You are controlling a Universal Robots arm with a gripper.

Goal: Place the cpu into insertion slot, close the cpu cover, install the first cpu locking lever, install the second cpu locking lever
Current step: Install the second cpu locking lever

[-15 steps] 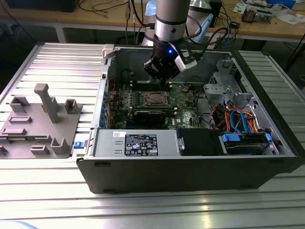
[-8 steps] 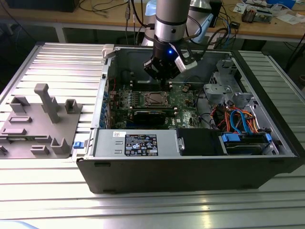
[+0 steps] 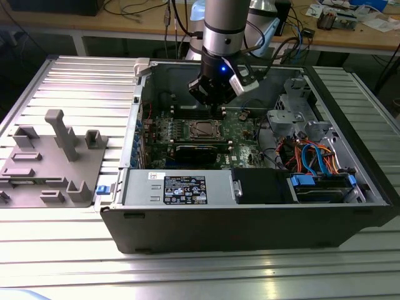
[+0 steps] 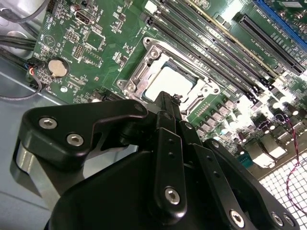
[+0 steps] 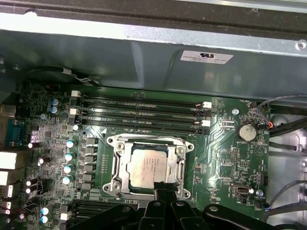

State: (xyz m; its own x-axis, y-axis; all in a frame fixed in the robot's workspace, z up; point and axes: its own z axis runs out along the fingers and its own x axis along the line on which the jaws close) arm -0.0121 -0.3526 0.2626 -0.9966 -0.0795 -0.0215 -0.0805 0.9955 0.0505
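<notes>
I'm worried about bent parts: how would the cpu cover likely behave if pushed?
The cpu cover looks like thin metal framing the cpu, so probably stiff and light. Lying flat, it seems unlikely to slide. The gripper hovers beside it.

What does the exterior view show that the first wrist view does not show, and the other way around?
The exterior view alone gives the whole black computer case, the grey fixture block on the ribbed table at that view's left, and the orange and blue cables. The first wrist view alone gives the round coin battery and the white label on the case wall. Both give the green motherboard, the cpu lying in the insertion slot under the closed cpu cover, and the pincer at its edge.
</notes>
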